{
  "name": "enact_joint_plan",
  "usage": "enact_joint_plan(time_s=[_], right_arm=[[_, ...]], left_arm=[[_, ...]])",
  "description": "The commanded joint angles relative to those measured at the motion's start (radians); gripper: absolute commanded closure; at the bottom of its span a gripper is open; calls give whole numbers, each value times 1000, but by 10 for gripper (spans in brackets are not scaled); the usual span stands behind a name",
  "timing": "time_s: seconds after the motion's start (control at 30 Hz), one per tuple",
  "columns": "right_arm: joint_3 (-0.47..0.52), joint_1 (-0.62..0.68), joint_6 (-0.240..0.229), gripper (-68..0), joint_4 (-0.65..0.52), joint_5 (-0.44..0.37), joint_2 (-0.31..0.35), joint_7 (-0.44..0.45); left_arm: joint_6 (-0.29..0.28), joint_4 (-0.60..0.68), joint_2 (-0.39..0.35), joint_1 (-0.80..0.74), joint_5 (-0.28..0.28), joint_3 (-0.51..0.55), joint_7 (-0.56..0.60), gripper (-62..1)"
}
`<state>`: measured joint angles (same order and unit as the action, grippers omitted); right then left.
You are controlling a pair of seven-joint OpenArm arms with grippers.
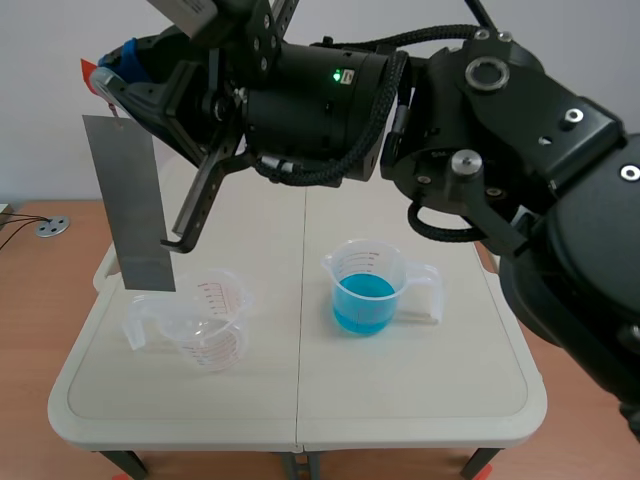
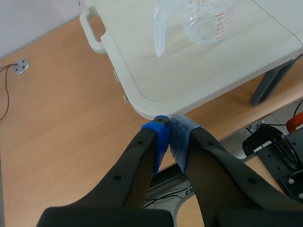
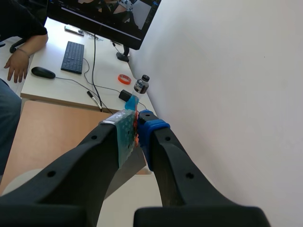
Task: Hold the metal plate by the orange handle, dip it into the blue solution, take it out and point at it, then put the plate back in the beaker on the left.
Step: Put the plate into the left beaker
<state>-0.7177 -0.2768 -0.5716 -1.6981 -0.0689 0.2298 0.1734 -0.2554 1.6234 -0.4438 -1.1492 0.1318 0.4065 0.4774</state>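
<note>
The left hand [image 2: 169, 127] is closed on nothing off the 7 o'clock corner of the pale plastic desk [image 1: 300, 400], while the thin grey metal plate [image 1: 130, 200] is held upright by its orange handle [image 1: 90, 72] in the closed right hand [image 1: 112, 82], its lower edge at 10 o'clock of the empty clear plastic beaker [image 1: 205, 325]. The carry toward the clear beaker of blue solution [image 1: 365, 290] at 3 o'clock, or the return, is judged to be in hand, and a vertical lowering through a rim is called for. Wetness on the plate cannot be made out; the handle is largely hidden.
</note>
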Motion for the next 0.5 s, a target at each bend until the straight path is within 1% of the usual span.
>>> enact_joint_plan(time_s=[0.0,0.47], right_arm=[[5,-22,8,-13,-2,-14,-6,11],[5,-22,8,-13,6,-14,-6,11]], left_arm=[[-2,12,-3,3,6,9,20,-36],[-2,12,-3,3,6,9,20,-36]])
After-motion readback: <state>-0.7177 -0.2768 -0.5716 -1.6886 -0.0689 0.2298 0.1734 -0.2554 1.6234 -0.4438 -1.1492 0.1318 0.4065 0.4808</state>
